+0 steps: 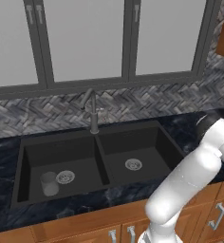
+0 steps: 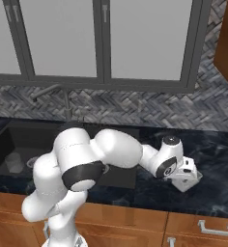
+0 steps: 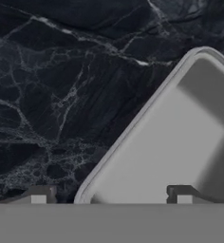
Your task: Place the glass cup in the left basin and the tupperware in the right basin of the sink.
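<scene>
The pale, whitish-translucent square tupperware runs off the right and bottom edges of the hand view. In the right base view, the white arm covers most of the matte black double sink, including its right basin.

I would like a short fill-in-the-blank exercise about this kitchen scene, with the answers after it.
1. The glass cup stands in the ____ basin of the sink.
2. The tupperware lies on the dark marble ____.
3. Beside the cup is a round silver ____.
4. The tool straddles one rim of the ____.

Answers: left; counter; drain; tupperware
</scene>
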